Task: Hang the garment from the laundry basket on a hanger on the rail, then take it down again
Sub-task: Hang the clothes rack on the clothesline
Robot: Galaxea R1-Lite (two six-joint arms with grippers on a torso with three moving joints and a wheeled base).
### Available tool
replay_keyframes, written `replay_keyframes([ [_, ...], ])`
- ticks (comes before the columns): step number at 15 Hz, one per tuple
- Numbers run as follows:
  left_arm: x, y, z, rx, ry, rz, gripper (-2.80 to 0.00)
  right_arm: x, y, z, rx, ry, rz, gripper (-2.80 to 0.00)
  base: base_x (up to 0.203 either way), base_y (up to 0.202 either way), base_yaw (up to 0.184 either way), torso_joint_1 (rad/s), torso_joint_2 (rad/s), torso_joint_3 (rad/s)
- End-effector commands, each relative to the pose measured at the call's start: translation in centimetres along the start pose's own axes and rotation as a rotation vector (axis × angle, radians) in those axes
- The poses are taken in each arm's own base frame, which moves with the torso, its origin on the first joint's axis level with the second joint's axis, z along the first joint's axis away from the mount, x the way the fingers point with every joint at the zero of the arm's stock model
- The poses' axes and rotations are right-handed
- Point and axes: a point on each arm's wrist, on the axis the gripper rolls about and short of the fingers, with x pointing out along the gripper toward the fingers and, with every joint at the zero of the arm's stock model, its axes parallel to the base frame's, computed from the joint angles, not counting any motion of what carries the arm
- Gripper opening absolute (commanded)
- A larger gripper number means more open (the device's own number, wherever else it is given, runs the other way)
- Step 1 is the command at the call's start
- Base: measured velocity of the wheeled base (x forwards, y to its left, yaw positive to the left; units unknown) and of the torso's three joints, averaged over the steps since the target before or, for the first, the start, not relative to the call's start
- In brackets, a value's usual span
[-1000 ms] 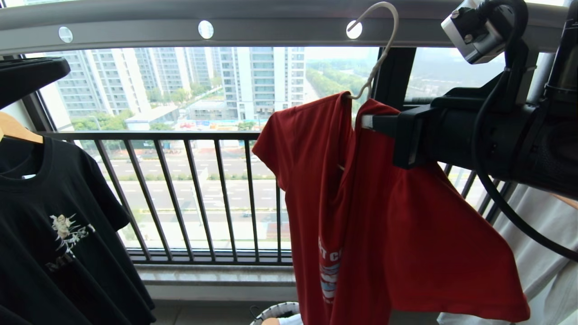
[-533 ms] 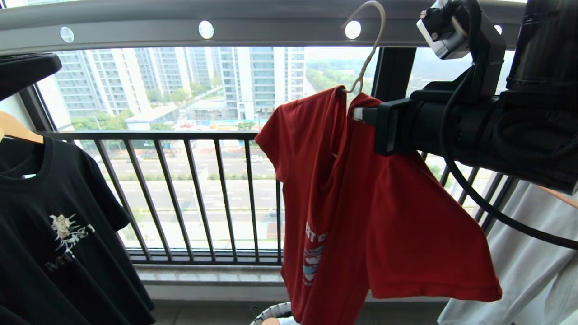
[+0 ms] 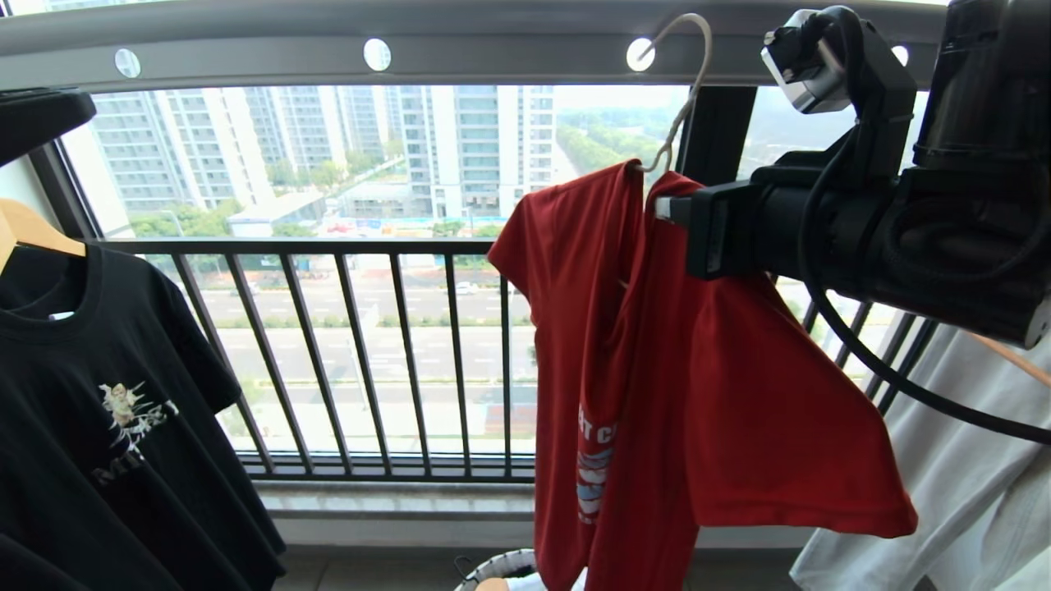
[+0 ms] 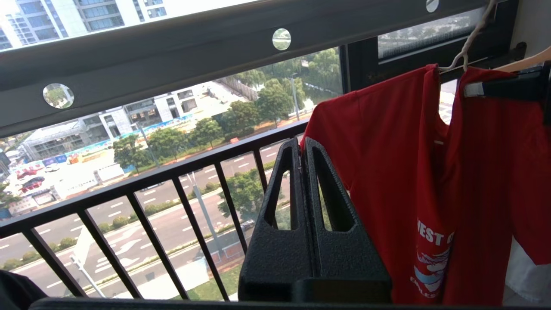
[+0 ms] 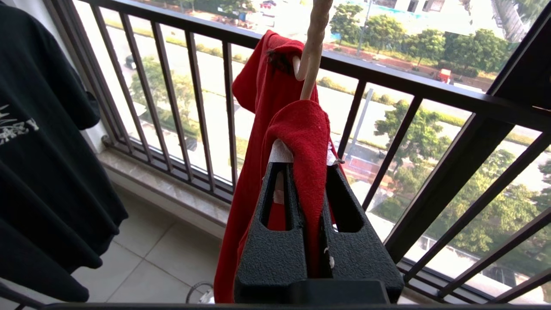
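1. Head view: the garment [image 3: 657, 369] hangs in the centre-right of the frame on the hanger [image 3: 686, 90]. The hanger's hook reaches up over the rail [image 3: 493, 41] along the top edge, by one of its round holes; whether the hook bears on the rail I cannot tell. The right gripper [image 3: 667, 209] comes in from the right, its jaws closed on the shoulder of the garment just below the hanger's twisted neck. The laundry basket [image 3: 493, 570] shows only as a rim at the bottom edge. A black T-shirt [image 3: 107, 410] hangs at the left, a white cloth [image 3: 944, 492] at the lower right.

2. Left wrist view: the left gripper [image 4: 302, 148] sits in the lower centre, fingers pressed together on nothing, just beside the sleeve edge of the garment [image 4: 387, 163]. The hanger [image 4: 471, 38] neck shows in the upper right.

3. Right wrist view: the right gripper [image 5: 308, 165] pinches a fold of garment [image 5: 301, 129] in the centre, with a strip of the hanger's arm seemingly caught in it.

4. Handling, as a judgement: the shirt is light, limp and bunches easily, so it can slide along the thin wire. The wire hanger probably flexes and swings. The firmest hold is at the shoulder, cloth and wire together, near the neck.
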Motion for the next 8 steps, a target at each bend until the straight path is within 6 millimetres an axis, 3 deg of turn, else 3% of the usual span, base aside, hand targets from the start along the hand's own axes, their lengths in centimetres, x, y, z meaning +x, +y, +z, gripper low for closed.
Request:
replay_keyframes([
  [1,-0.2,0.0,0.1,0.002,-0.008,0.003,-2.80,0.6,0.2,-0.1,-0.007,0.007,-0.001,-2.80,0.000,0.000,0.000,0.000,0.00,0.000],
  [8,-0.7,0.0,0.5,0.004,-0.021,0.025,-2.80,3.5,0.9,-0.8,-0.045,0.035,-0.009,-2.80,0.000,0.000,0.000,0.000,0.00,0.000],
])
